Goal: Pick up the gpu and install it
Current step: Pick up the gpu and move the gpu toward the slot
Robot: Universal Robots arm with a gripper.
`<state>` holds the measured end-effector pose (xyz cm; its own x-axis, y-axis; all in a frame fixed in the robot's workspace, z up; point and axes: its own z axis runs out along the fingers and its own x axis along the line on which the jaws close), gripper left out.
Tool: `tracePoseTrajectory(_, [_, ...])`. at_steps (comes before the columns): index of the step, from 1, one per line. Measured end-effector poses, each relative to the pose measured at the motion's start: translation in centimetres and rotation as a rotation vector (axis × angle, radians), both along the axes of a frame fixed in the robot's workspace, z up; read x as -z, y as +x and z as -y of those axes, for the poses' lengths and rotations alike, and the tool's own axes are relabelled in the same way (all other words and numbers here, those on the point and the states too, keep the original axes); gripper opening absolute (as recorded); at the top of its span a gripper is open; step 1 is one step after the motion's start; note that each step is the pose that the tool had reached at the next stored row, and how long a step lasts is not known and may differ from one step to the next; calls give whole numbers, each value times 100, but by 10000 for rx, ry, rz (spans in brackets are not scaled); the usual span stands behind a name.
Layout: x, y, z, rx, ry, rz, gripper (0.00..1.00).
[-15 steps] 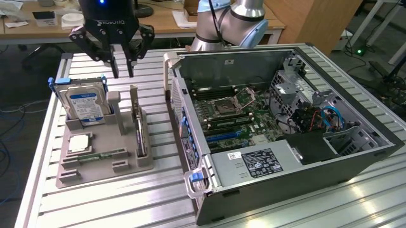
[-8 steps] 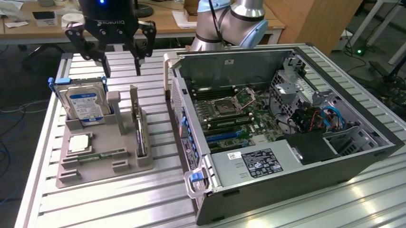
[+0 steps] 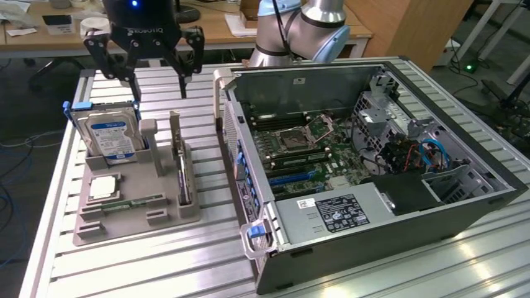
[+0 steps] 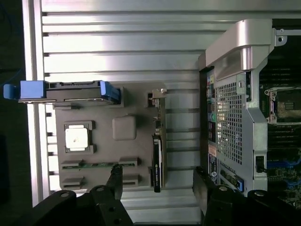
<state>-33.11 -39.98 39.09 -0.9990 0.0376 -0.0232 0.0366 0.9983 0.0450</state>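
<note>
Slatted metal table (image 3: 149,261): grey holder tray (image 3: 153,180) carries upright black gpu card (image 3: 178,161), blue-labelled silver hard drive (image 3: 112,133); black fingers (image 4: 115,181) spread open, empty, above; open computer case (image 3: 398,211) beside.

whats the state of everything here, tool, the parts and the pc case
tool: open, empty, above the grey holder
gpu: on edge in the holder, not gripped
hard drive: upright in the holder
processor: flat in its recess
memory stick: on edge in its slot
computer case: on its side, open
</note>
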Motion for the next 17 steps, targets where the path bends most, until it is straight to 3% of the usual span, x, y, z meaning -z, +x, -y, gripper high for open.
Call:
tracePoseTrajectory(5, [46, 1, 0, -531, 0, 0, 71])
tracePoseTrajectory(10, [123, 2, 6, -555, 0, -2, 71])
tracePoseTrajectory(17, [159, 52, 12, -557, 0, -2, 71])
